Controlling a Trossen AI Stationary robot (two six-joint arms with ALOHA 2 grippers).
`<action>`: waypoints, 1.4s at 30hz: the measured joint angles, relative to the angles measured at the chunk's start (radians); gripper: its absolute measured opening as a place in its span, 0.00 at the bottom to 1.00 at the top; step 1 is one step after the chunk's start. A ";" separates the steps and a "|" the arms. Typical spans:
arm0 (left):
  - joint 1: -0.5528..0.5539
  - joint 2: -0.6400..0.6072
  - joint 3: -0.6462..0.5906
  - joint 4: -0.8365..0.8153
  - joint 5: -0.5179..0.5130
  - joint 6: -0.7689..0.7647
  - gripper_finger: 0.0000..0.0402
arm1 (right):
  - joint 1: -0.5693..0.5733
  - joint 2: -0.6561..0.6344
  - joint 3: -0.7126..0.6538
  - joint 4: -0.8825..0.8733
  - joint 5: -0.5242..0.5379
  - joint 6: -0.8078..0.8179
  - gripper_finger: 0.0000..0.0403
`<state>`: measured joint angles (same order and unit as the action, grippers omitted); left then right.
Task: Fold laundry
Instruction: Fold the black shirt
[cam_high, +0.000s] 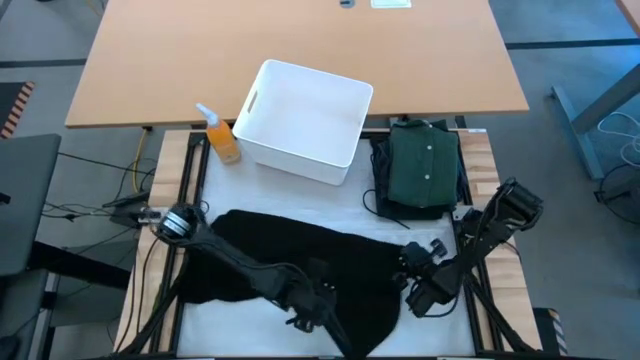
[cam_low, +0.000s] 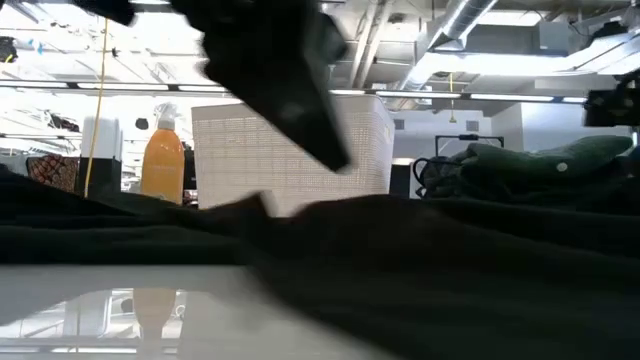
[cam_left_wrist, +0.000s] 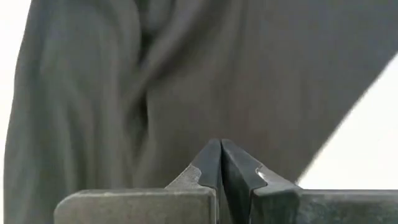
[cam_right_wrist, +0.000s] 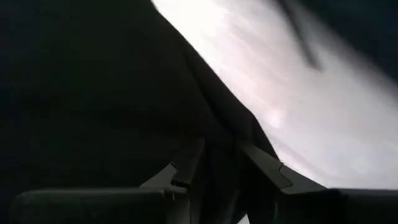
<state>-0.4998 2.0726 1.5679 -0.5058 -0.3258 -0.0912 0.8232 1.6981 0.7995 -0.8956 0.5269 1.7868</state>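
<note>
A lab or open-plan test hall rather than a home. Above the white bin (cam_low: 290, 150), the low view shows an exposed ceiling with bare ducts (cam_low: 470, 20) and strip lights. Behind the bin stands a plain wooden office table (cam_high: 300, 45) on grey carpet, and left of the bin loose cables (cam_high: 135, 170) trail across the floor beside the robot's frame

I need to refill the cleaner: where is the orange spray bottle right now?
In the high view the orange spray bottle stands at the table's far left, right beside the white bin, beyond the black garment.
</note>
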 joint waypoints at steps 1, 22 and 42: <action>-0.010 -0.028 -0.033 0.000 -0.017 -0.022 0.00 | 0.006 -0.010 0.003 -0.050 -0.029 0.015 0.29; -0.295 -0.736 -0.828 0.233 -0.132 -0.586 0.00 | 0.128 -0.099 0.296 0.469 0.070 -0.762 0.29; -0.343 -0.711 -0.833 0.102 -0.155 -0.444 0.41 | 0.163 0.404 0.744 0.403 -0.005 -1.188 0.39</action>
<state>-0.8433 1.3613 0.7349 -0.4043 -0.4809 -0.5350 0.9861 2.1023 1.5437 -0.4924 0.5217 0.5986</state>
